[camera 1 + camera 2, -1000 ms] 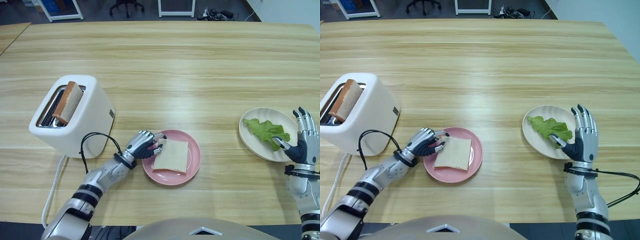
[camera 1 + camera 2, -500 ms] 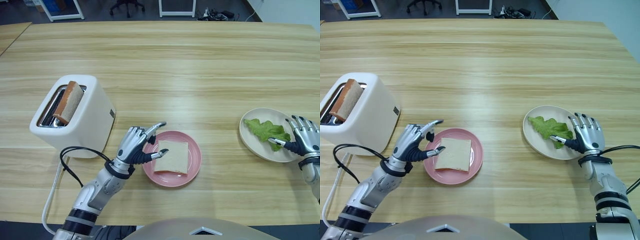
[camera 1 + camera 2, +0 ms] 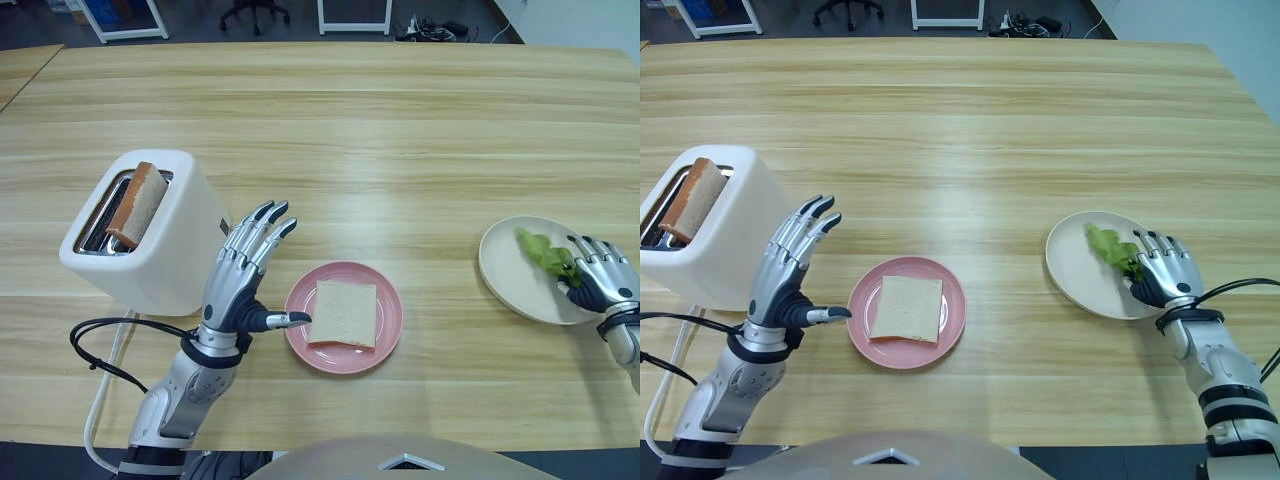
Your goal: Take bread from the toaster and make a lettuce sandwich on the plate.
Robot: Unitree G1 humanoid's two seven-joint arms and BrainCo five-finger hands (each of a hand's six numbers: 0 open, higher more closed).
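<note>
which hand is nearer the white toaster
Left. The left hand is open just beside the white toaster; the right hand is far across the wooden table, starting to close on the green lettuce leaf.

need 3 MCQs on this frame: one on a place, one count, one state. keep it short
1. The bread slice outside the toaster lies:
A) on the pink plate
B) on the bare table
C) in a hand

2. Slices standing in the toaster:
A) none
B) one
C) two

3. The left hand is:
A) shut on bread
B) shut on a cord
C) open, holding nothing

Answers:
1 A: the bread slice lies flat in the middle of the pink plate.
2 B: one browned slice sticks out of the toaster's top, with no second one beside it.
3 C: its fingers are spread, and it is raised between the toaster and the pink plate, touching neither.
</note>
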